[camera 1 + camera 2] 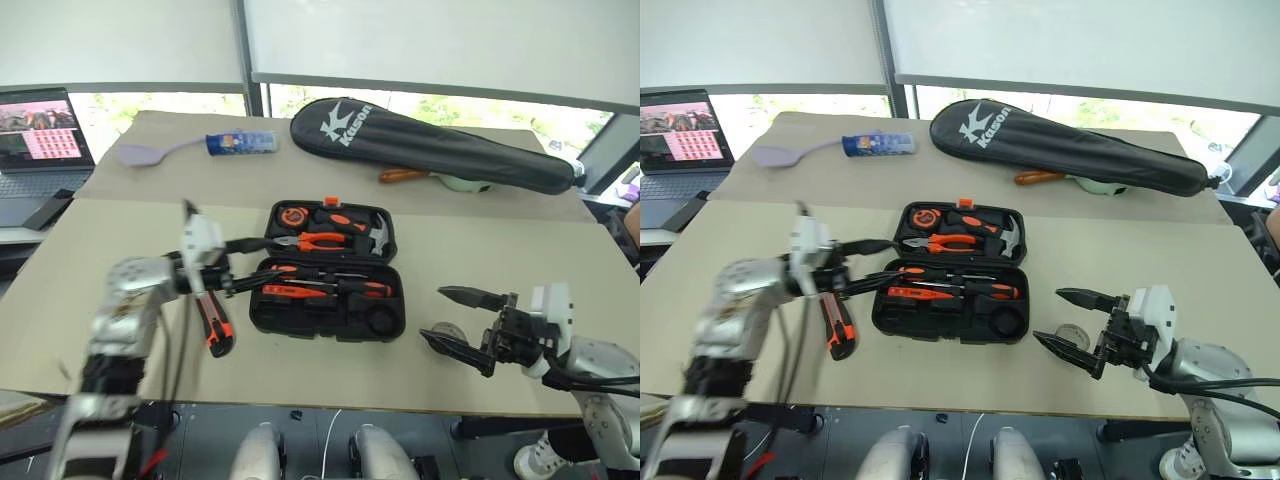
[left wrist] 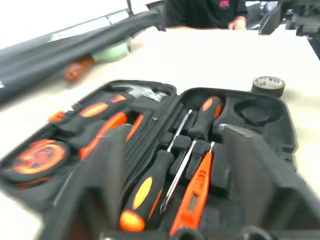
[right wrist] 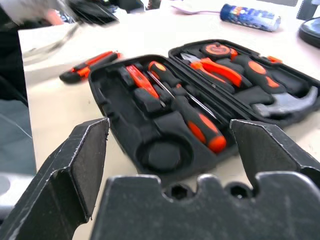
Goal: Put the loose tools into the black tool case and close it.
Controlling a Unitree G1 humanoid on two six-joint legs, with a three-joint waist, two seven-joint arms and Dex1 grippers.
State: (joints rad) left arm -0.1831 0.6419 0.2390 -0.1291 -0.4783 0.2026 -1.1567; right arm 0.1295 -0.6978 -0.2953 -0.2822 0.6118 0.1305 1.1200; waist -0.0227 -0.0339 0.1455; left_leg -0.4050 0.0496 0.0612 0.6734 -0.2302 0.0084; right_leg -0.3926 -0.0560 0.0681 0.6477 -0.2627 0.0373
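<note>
The black tool case (image 1: pixel 262 315) lies open in the middle of the table. Its near half holds two black-and-orange screwdrivers (image 2: pixel 150 185) and a slim orange tester (image 2: pixel 195 197) side by side. An orange-and-black utility knife (image 1: pixel 215 325) lies on the table left of the case. A small grey tape roll (image 1: pixel 447 332) sits right of the case. My left gripper (image 1: pixel 250 263) hovers at the case's left edge, open and empty, pointing across it. My right gripper (image 1: pixel 458 320) is open around the air just beside the tape roll, holding nothing.
The case's far half holds pliers (image 1: pixel 325 241), a tape measure (image 1: pixel 292 214) and a hammer (image 1: pixel 375 235). A long black Kason bag (image 1: pixel 430 140) lies at the back. A lilac spoon (image 1: pixel 145 153) and a blue tube (image 1: pixel 240 142) lie back left, beside a laptop (image 1: pixel 40 130). A person (image 2: pixel 205 10) sits beyond the table.
</note>
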